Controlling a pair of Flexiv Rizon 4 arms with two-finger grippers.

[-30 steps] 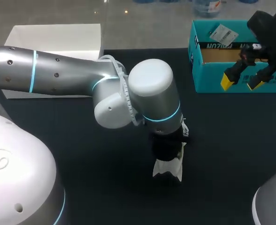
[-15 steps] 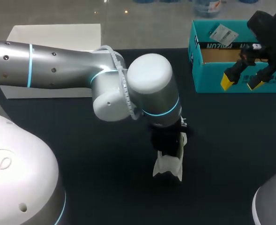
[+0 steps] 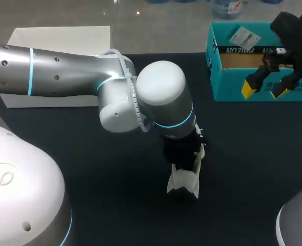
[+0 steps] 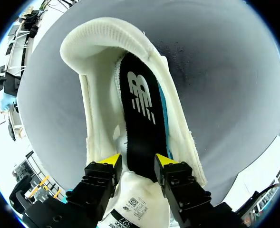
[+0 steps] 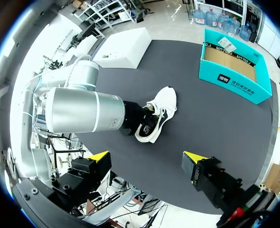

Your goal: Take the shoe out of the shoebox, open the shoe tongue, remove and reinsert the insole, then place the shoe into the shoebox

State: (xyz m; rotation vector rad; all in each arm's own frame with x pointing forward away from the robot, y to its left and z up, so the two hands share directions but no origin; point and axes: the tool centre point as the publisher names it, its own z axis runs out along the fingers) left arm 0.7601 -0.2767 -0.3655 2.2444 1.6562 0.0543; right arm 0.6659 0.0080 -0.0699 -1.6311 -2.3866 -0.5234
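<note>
L gripper [image 4: 137, 160] pinches black insole [image 4: 140, 118] (white logo) in shoe [image 4: 98, 109].

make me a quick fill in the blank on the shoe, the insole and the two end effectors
1. The insole between the left end effector's fingers is ___ in colour.
2. The white shoe lies ___ the shoebox.
3. The right end effector hangs over the shoebox with its fingers ___.

Missing words: black; outside; open.
</note>
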